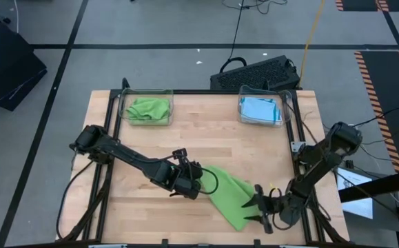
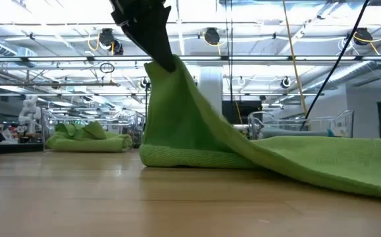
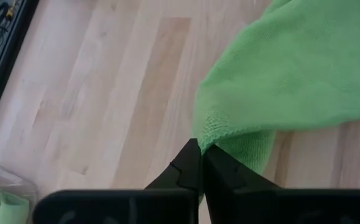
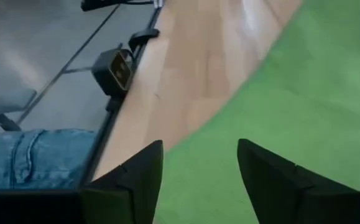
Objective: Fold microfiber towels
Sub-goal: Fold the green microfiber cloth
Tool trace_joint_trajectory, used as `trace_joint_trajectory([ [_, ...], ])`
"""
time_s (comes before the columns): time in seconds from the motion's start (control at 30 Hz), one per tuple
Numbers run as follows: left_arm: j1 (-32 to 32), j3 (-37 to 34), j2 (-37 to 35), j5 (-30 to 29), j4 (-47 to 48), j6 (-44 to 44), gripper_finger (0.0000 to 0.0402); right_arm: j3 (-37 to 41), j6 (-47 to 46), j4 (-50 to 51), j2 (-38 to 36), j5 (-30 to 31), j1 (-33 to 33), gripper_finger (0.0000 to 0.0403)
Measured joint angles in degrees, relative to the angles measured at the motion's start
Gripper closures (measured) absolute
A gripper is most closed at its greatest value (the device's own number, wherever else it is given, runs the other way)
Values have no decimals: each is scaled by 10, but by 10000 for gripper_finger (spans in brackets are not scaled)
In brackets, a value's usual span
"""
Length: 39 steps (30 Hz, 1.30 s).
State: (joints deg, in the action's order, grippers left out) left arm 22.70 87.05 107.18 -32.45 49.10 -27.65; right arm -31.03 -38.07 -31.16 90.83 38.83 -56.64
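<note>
A lime green microfiber towel (image 1: 230,196) lies near the table's front edge, right of the middle. One corner is raised and the rest slopes down onto the wood (image 2: 322,161). My left gripper (image 1: 200,184) is shut on that raised corner at the towel's left side. My right gripper (image 1: 258,207) stands open at the towel's right edge, low over the cloth (image 4: 279,93), and its two fingers show a wide gap in the right wrist view (image 4: 198,146). My left gripper pinches the towel's left corner (image 3: 212,132) between its two fingertips, slanting down from the table's left. The corner is lifted clear (image 2: 167,66), and the cloth hangs from it and trails slack onto the table toward the right. My right gripper: I cannot tell whether its fingers touch the towel.
A clear bin with green towels (image 1: 146,109) stands at the far left. A clear bin with light blue towels (image 1: 260,110) stands at the far right. Bare wood lies between them and the arms. Blue denim (image 4: 36,155) shows beyond the table's edge.
</note>
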Motion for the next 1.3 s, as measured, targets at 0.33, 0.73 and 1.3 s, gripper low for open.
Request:
trace_joint_trajectory([
  [0.33,0,0,0,0,-1,-2,390,-203,56,124,163,-57,-24,207],
  [0.73,0,0,0,7,-8,-3,389,-263,14,257,198,-10,-19,208],
  [1.3,0,0,0,9,-14,10,396,-247,0,222,241,-21,0,295],
])
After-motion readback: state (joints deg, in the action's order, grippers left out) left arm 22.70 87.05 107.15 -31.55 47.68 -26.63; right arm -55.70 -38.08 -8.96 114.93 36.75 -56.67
